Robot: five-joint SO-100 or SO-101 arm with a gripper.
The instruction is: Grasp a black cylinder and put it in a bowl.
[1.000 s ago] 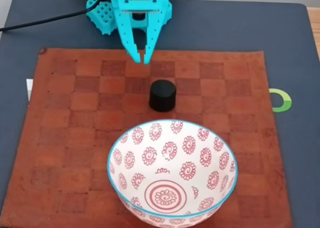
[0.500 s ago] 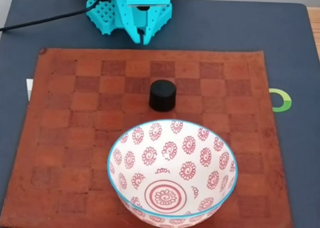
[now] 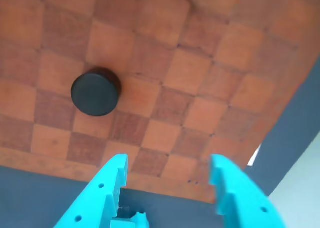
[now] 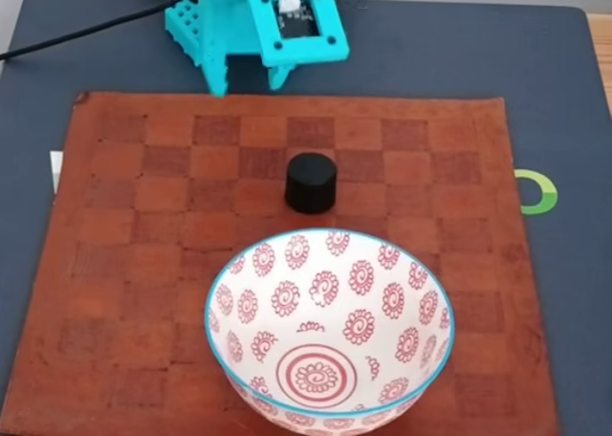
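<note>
Fixed view: black cylinder stands upright on the brown checkered mat, just behind the bowl and apart from its turquoise rim. Bowl sits at the mat's near edge, nothing in it. Turquoise gripper hangs over the mat's far edge, above the dark desk.

Wrist view: jaws spread wide, nothing between them (gripper enters from the bottom edge). Cylinder lies up and left of the fingertips, well apart from them, flat top facing the camera.
</note>
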